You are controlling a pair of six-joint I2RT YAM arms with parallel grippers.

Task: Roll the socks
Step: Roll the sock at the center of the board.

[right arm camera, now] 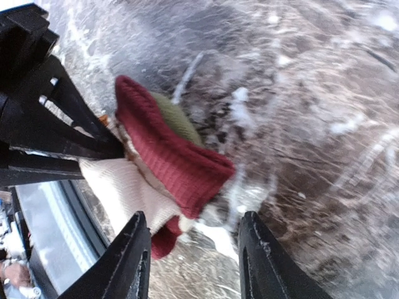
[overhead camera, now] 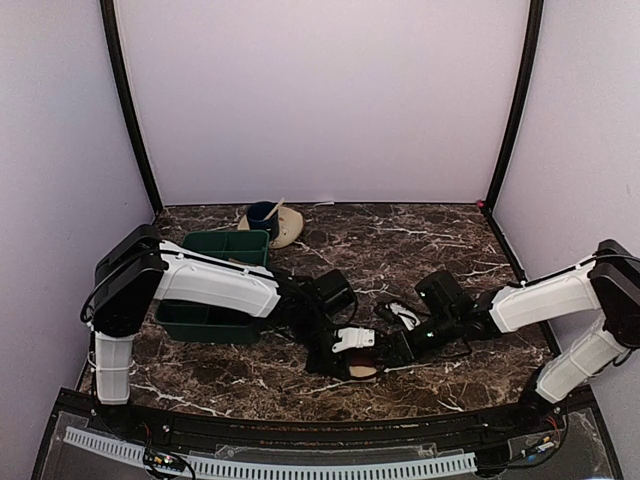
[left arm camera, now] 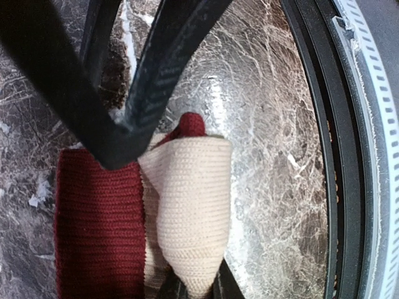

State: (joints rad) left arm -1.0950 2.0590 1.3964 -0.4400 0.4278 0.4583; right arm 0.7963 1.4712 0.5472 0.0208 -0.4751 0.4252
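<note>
The socks lie bunched together on the marble near the table's front middle. In the left wrist view a tan fold rises from the jaws, with a dark red ribbed part to its left. My left gripper is shut on the tan cloth's narrow end. In the right wrist view the dark red cuff, an olive patch and tan cloth sit just ahead of my right gripper. Its jaws stand open, with the bundle's edge and marble between them. From above, both grippers meet at the bundle.
A dark green bin stands under the left arm's forearm. A beige saucer with a blue cup is at the back. The table's black front rail runs close beside the socks.
</note>
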